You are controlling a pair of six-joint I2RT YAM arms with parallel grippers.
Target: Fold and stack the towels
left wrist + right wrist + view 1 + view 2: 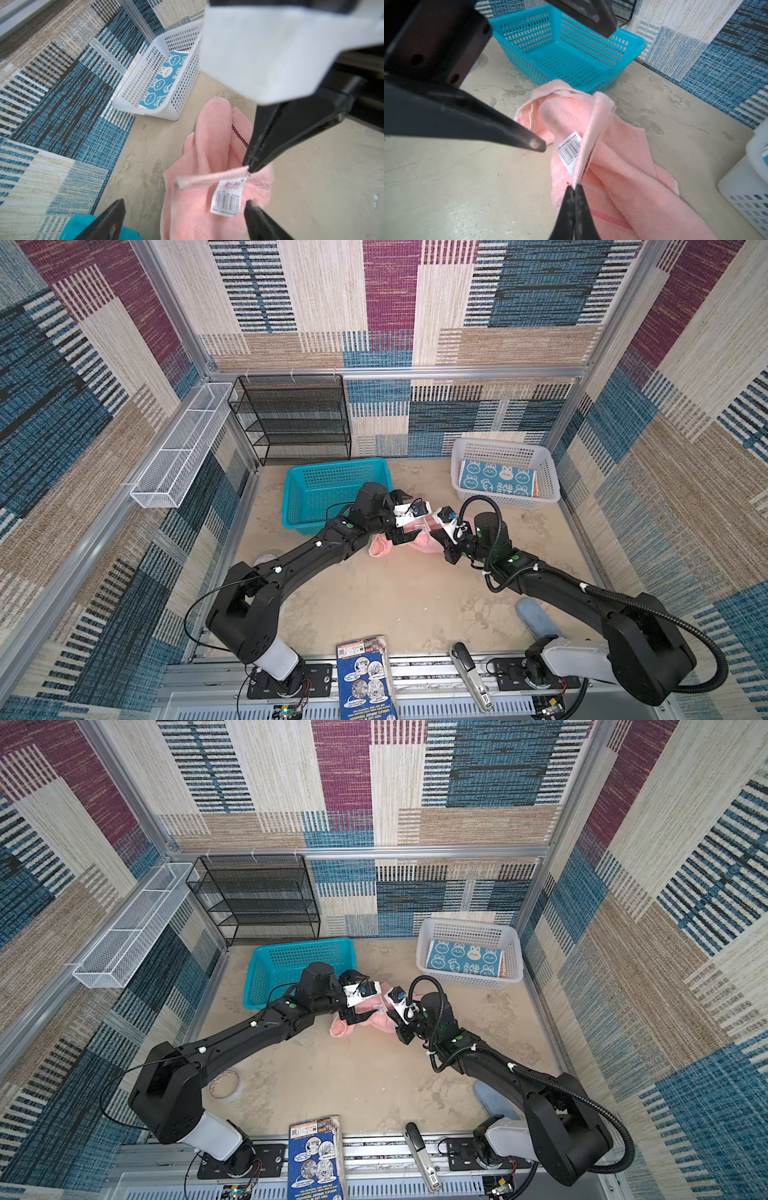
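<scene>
Our right gripper (576,188) is clamped tight on the pink towel (623,162), pinching its hem up off the table (446,197) while the rest of the cloth slumps crumpled underneath. The left gripper (187,202) is spread wide with nothing in it. Its fingers (508,128) sit either side of that raised hem, one tip just beside the barcode label (570,150). In both top views we see the two grippers meeting mid-table over the towel. The teal basket (633,44) sits near it, toward the back left. At the back right, the white basket (505,445) holds the blue towel (496,481), folded flat, with a sliver of orange towel (535,488) showing at its edge.
</scene>
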